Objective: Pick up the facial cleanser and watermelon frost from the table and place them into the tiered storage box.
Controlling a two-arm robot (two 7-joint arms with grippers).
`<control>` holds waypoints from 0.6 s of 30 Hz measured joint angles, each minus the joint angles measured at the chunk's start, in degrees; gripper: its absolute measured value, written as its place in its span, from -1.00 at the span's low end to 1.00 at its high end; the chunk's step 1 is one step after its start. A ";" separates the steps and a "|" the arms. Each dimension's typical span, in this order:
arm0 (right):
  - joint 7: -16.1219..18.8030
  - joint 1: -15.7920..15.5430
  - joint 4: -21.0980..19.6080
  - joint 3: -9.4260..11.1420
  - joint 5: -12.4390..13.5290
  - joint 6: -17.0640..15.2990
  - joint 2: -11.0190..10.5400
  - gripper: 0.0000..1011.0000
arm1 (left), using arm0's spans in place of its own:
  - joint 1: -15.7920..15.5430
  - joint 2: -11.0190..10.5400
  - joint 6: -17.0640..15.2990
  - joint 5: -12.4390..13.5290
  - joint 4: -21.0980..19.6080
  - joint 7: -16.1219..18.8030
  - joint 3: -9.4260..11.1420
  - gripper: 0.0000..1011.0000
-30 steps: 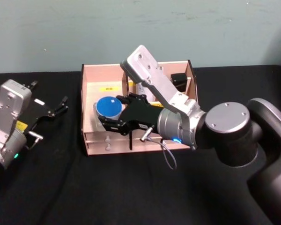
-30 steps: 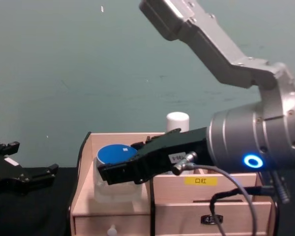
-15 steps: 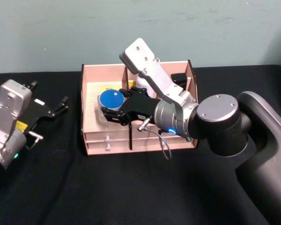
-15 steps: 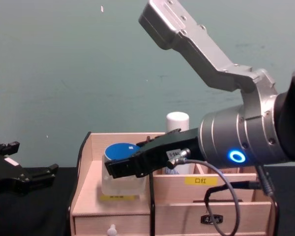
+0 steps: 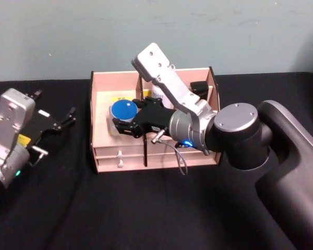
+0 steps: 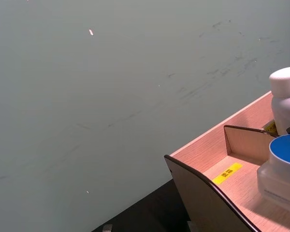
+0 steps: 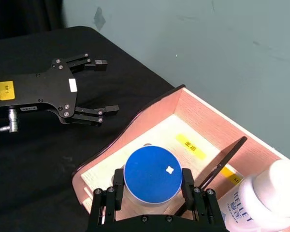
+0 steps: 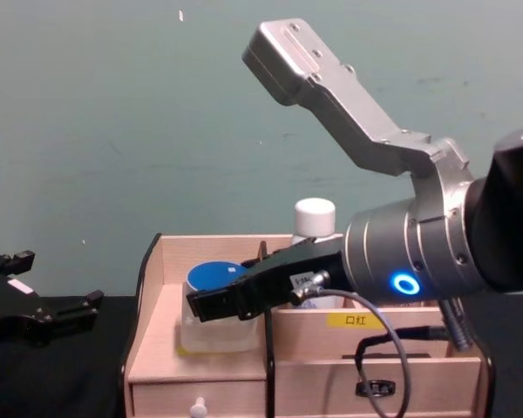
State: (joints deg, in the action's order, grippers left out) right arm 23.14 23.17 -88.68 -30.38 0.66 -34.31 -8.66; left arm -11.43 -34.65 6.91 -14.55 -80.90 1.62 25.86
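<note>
The watermelon frost (image 7: pixel 151 174), a clear jar with a blue lid, stands low in the left compartment of the tiered storage box (image 5: pixel 101 78). My right gripper (image 7: pixel 152 182) is shut on it, one finger pressed against each side. In the chest view the jar (image 8: pixel 211 333) shows behind the black fingers (image 8: pixel 222 300). The facial cleanser (image 8: pixel 315 218), a white capped bottle, stands upright in a rear compartment beside the jar. Over the black table left of the box, my left gripper (image 5: pixel 56 104) hangs open and holds nothing.
A thin dark divider (image 7: pixel 221 162) separates the jar's compartment from the bottle's. A dark item (image 5: pixel 200 87) sits in the box's back right compartment. Two small drawers (image 8: pixel 200 401) face me. Black tabletop (image 5: pixel 94 208) spreads in front, a pale green wall behind.
My right gripper carried the blue-lidded jar farther back and lower into the box's left compartment. The left arm has not moved.
</note>
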 joint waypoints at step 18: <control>0.37 0.51 0.81 -0.06 -0.28 0.37 0.19 0.74 | 0.00 0.00 0.00 0.00 0.00 0.00 0.00 0.98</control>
State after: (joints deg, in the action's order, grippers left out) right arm 23.51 23.67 -87.87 -30.45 0.38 -33.94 -8.47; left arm -11.43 -34.65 6.91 -14.55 -80.90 1.62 25.86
